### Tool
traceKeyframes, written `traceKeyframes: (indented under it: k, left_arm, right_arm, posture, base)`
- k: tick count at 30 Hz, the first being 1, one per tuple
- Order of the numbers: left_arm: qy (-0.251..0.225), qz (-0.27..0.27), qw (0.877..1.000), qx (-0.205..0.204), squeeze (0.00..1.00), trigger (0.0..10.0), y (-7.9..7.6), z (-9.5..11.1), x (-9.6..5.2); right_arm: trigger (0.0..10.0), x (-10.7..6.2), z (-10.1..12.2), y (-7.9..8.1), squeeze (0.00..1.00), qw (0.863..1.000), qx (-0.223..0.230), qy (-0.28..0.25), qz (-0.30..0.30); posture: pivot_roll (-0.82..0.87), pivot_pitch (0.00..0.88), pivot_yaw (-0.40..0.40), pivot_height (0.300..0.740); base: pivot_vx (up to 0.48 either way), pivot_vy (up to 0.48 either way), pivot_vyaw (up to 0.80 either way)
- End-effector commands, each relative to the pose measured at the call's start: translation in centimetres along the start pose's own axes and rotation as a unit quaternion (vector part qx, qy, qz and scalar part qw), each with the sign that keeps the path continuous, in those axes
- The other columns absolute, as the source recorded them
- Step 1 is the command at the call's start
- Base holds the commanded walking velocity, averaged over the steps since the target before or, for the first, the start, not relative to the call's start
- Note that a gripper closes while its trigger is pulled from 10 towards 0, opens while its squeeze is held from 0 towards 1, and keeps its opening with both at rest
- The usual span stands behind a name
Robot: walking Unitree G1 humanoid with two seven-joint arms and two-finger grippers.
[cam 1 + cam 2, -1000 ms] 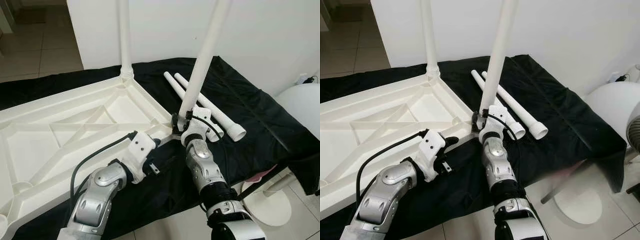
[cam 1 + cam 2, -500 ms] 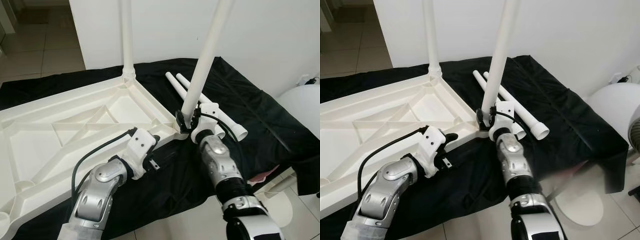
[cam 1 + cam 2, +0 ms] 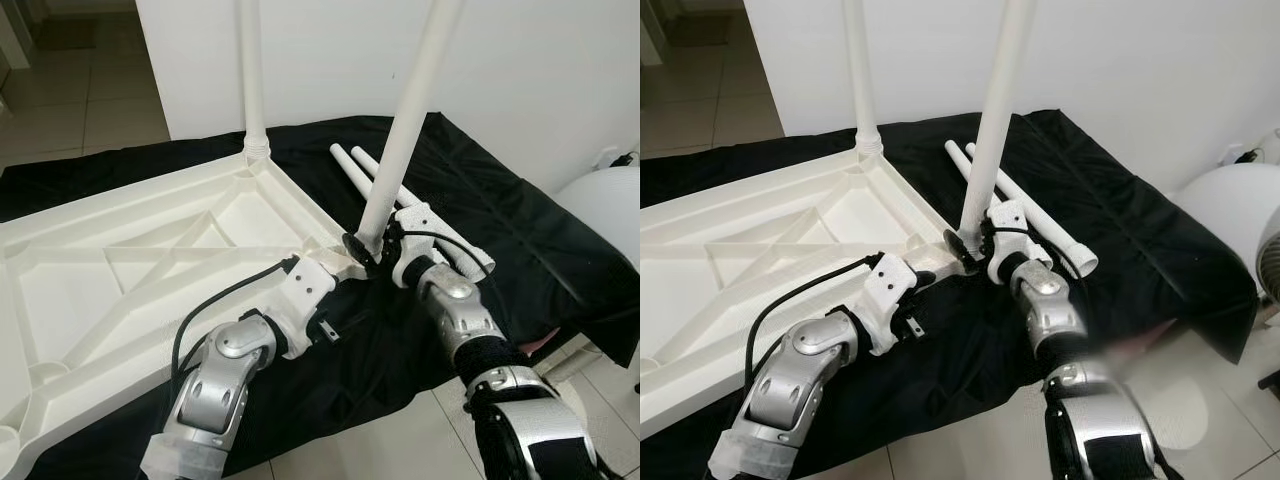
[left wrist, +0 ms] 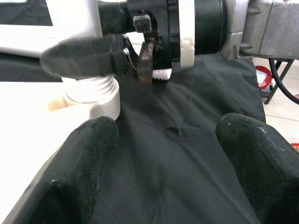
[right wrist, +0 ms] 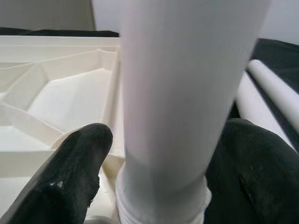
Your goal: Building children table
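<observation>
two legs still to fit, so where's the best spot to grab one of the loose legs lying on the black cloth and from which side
Take the nearer loose leg on its plain round shaft, above the flared threaded end. It lies flat on the black cloth tight beside the second loose leg, so come from above with the fingers across the tube. The right hand, now around the upright leg, looks closest.
</observation>
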State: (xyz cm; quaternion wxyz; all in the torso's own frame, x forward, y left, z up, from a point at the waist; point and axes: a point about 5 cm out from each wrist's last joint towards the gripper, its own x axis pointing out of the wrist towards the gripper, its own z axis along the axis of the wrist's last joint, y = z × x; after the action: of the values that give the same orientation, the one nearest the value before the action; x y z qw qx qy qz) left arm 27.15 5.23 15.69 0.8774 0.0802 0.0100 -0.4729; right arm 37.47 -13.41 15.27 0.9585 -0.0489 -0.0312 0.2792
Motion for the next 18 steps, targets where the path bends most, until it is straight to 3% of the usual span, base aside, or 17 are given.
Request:
traceKeyframes:
  k: [1,10,11,12,13,15,16,18]
  left_arm:
    - [0.008,0.112,0.994,-0.001,0.00,10.0,1.2,-0.2,0.0]
    - [0.007,0.114,0.993,-0.001,0.00,10.0,1.2,-0.2,0.1]
    - [0.007,0.114,0.993,-0.001,0.00,10.0,1.2,-0.2,0.1]
    - [0.007,0.114,0.993,-0.001,0.00,10.0,1.2,-0.2,0.1]
    - [0.007,0.114,0.993,-0.001,0.00,10.0,1.1,-0.2,0.1]
    - [0.007,0.114,0.993,-0.001,0.00,10.0,1.1,-0.2,0.1]
    - [0.007,0.115,0.993,-0.002,0.00,10.0,1.1,-0.2,0.0]
    - [0.007,0.115,0.993,-0.002,0.00,10.0,1.1,-0.2,0.0]
  right_arm:
    - [10.0,0.0,-0.1,-0.2,0.00,1.000,-0.003,0.005,0.016]
    - [10.0,0.6,0.3,-0.5,0.00,0.999,-0.012,0.017,0.040]
    - [7.3,0.7,0.4,-0.6,0.00,0.999,-0.016,0.021,0.041]
    - [7.3,0.7,0.4,-0.6,0.00,0.999,-0.016,0.021,0.041]
    - [4.0,0.9,0.5,-0.6,0.00,0.999,-0.019,0.022,0.041]
    - [3.9,1.1,0.6,-0.6,0.00,0.999,-0.020,0.024,0.041]
    - [0.1,1.1,0.7,-0.6,0.00,0.999,-0.019,0.027,0.042]
    - [0.1,1.1,0.7,-0.6,0.00,0.999,-0.019,0.027,0.042]
  posture:
    - [-0.01,0.026,-0.016,0.740]
    - [-0.01,0.027,-0.018,0.740]
    - [-0.01,0.029,-0.018,0.740]
    - [-0.01,0.029,-0.018,0.740]
    - [0.00,0.028,-0.018,0.740]
    - [0.00,0.028,-0.018,0.740]
    - [0.00,0.028,-0.018,0.740]
    - [0.00,0.028,-0.018,0.740]
  base:
    - [0.000,0.000,0.00]
    - [0.000,0.000,0.00]
    - [0.000,0.000,0.00]
    - [0.000,0.000,0.00]
    - [0.000,0.000,0.00]
    - [0.000,0.000,0.00]
    - [0.000,0.000,0.00]
    - [0.000,0.000,0.00]
